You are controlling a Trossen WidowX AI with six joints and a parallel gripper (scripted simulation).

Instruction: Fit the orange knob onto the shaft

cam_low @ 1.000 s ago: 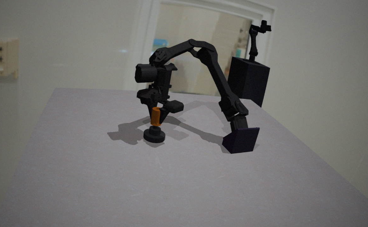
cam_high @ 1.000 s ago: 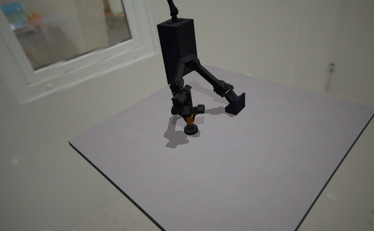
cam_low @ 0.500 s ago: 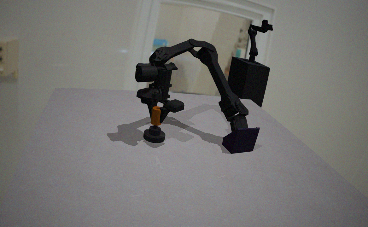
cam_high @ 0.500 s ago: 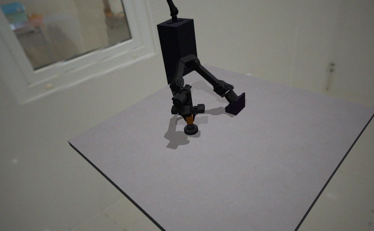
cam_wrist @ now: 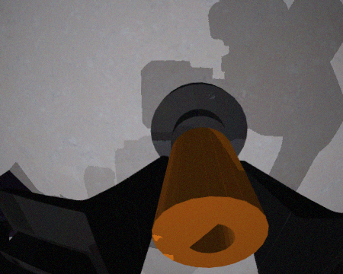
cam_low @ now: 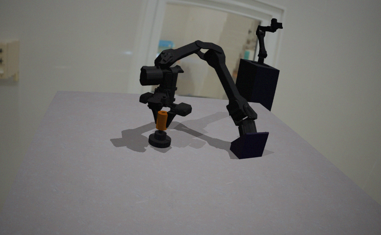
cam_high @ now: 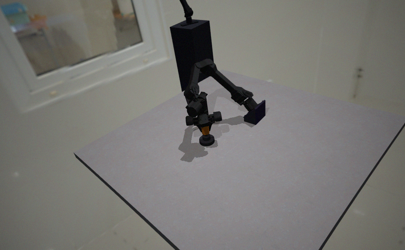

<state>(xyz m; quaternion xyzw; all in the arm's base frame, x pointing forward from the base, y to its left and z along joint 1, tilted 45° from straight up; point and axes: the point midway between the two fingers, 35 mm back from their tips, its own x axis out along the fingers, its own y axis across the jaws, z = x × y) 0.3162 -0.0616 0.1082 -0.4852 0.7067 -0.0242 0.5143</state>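
The orange knob [cam_high: 205, 131] [cam_low: 161, 120] [cam_wrist: 211, 171] is an upright cylinder over the dark round pedestal [cam_high: 207, 142] [cam_low: 159, 142] [cam_wrist: 199, 95]. My gripper [cam_high: 205, 127] [cam_low: 162, 119] [cam_wrist: 202, 164] points down and is shut on the knob, one finger on each side. In the exterior view the knob's lower end is slightly above the pedestal's raised collar. In the wrist view the D-shaped hole shows in the knob's top face, its flat side running diagonally. The knob hides the shaft's top and flat side, and I cannot tell whether its tip is inside the hole.
The arm's dark wedge-shaped base [cam_high: 255, 116] [cam_low: 249, 146] stands on the pale table [cam_high: 259, 186] [cam_low: 185, 190], to the right of the pedestal in the top and exterior views. A tall dark block [cam_high: 193, 46] [cam_low: 256, 81] with another small arm on top stands behind the table.
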